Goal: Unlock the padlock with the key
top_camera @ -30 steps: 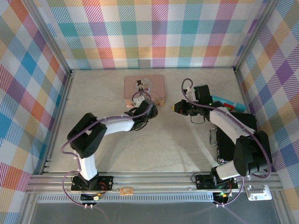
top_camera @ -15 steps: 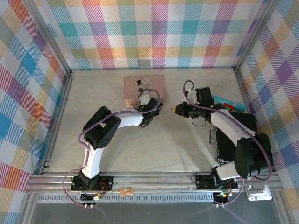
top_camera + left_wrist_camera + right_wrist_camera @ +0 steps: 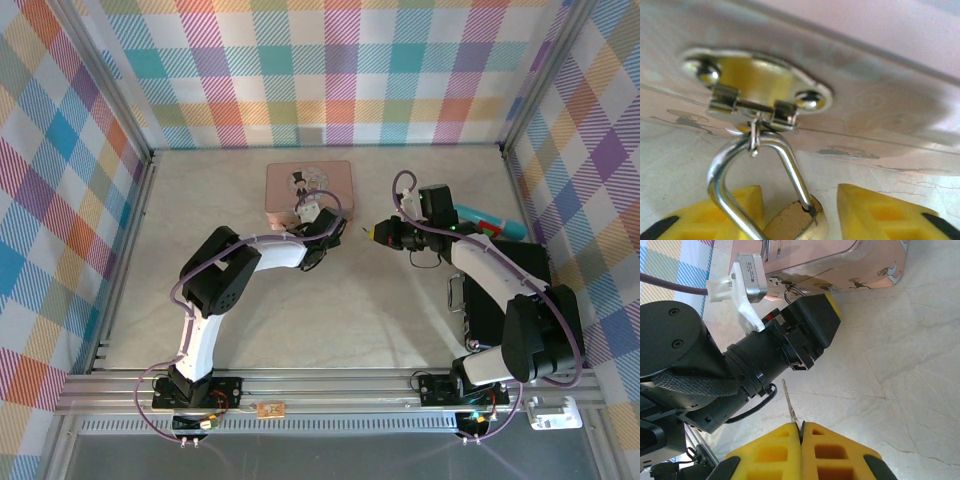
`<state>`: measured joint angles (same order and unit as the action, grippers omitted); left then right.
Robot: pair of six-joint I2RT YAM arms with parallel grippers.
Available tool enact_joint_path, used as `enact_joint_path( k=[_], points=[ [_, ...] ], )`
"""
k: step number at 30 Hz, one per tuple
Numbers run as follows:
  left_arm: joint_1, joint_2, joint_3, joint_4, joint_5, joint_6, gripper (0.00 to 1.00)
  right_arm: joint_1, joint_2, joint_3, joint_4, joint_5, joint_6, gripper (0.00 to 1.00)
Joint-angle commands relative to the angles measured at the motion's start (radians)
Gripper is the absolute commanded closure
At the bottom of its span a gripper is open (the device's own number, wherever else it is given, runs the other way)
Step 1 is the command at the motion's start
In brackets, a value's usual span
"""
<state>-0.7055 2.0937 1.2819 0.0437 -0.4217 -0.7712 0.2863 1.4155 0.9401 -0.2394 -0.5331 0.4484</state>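
Surroundings: pale marbled bench (image 3: 350, 320) boxed in by pastel plaid walls (image 3: 330, 70).
Pink tin (image 3: 310, 180): one, flat at upper centre of the overhead view.
Padlock (image 3: 792, 225): one, its brass body at bottom centre of the left wrist view. Its silver shackle (image 3: 794, 172) hooks through a small loop under the tin's brass clasp (image 3: 757, 90).
Key (image 3: 789, 402): one, a thin grey sliver at lower centre of the right wrist view. It stands up from the fingertips over bare bench, clear of the left arm's black wrist above it.
Left end effector (image 3: 799, 192): closing, with its yellow fingers (image 3: 880, 212) parted either side of the lock body. A strip of bench shows between the body and the finger at frame right. On the other side the shackle crosses the finger, so contact there is hard to judge.
Right end effector (image 3: 801, 429): clenched on the key's head, the two tips pressed together.
Pen-like tool (image 3: 492, 222): one, teal and red, at centre right of the overhead view, beyond the right arm.
Overhead view: gives the layout, with both arms meeting just below the tin; lock and key are too small to pick out there.
Wrist views: give the hooked shackle and the gripped key.
Count: two arms, two end effectors, four yellow fingers, one each of tin, padlock, key and tool.
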Motion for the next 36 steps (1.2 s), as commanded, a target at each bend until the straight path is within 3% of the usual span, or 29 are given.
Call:
enact_joint_path(
  k=[1,4,9,16,25,36],
  points=[
    [0.044,0.057,-0.001,0.018,0.038,0.002,0.64,-0.007,0.024,-0.012,0.035,-0.031,0.018,1.00],
    [0.043,0.047,-0.011,0.031,0.046,-0.001,0.73,-0.008,0.034,-0.017,0.052,-0.040,0.029,1.00],
    [0.046,0.014,-0.029,0.044,0.081,-0.020,0.79,-0.009,0.052,-0.023,0.079,-0.045,0.041,1.00],
    [0.068,-0.073,-0.090,0.088,0.177,-0.117,0.99,-0.009,0.090,-0.049,0.158,-0.072,0.085,1.00],
    [0.114,-0.198,-0.236,0.341,0.380,-0.294,1.00,-0.013,0.123,-0.078,0.236,-0.115,0.146,1.00],
    [0.136,-0.289,-0.317,0.529,0.537,-0.375,1.00,0.010,0.220,-0.156,0.539,-0.241,0.376,1.00]
  ],
)
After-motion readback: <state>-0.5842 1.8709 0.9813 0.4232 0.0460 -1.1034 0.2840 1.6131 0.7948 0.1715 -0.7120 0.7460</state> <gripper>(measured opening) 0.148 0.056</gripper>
